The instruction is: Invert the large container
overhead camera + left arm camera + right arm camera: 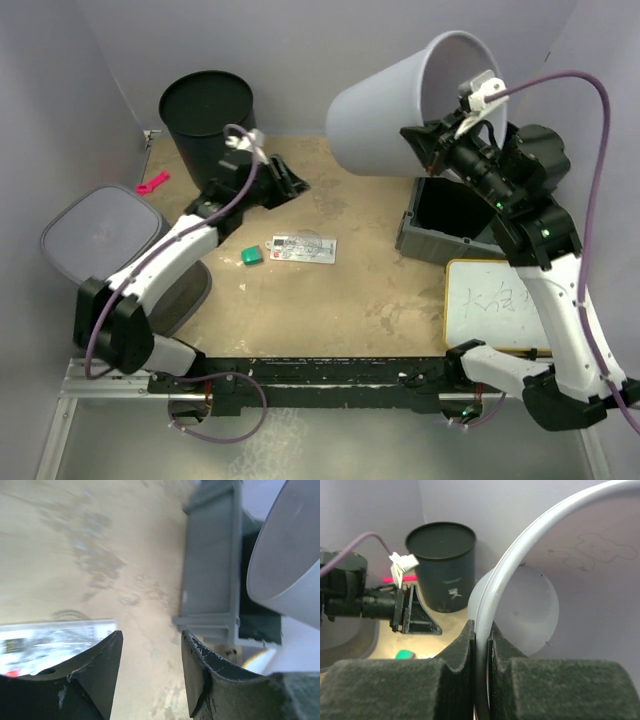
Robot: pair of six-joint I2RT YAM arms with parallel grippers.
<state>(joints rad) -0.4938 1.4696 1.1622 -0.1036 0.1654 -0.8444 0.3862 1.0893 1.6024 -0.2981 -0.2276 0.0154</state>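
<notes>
The right gripper (481,630) is clamping the thin rim of the large container (405,105), one finger inside & one outside. The container is hanging on its side in the air, over the grey box (420,238) near the far right corner of the tabletop (370,300). It is looking light, smooth & thin-walled, so prob. it is flexing at this one-point hold; the rim is giving the best grip. The left gripper (290,185) is standing apart, empty. Open room is lying at the centre; the black bin (205,110) is crowding the far left corner.

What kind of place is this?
Probably a robot test booth: plain walls close in a small table, a left arm and right arm are bolted at its edge, with a black bin and pale bucket.
</notes>
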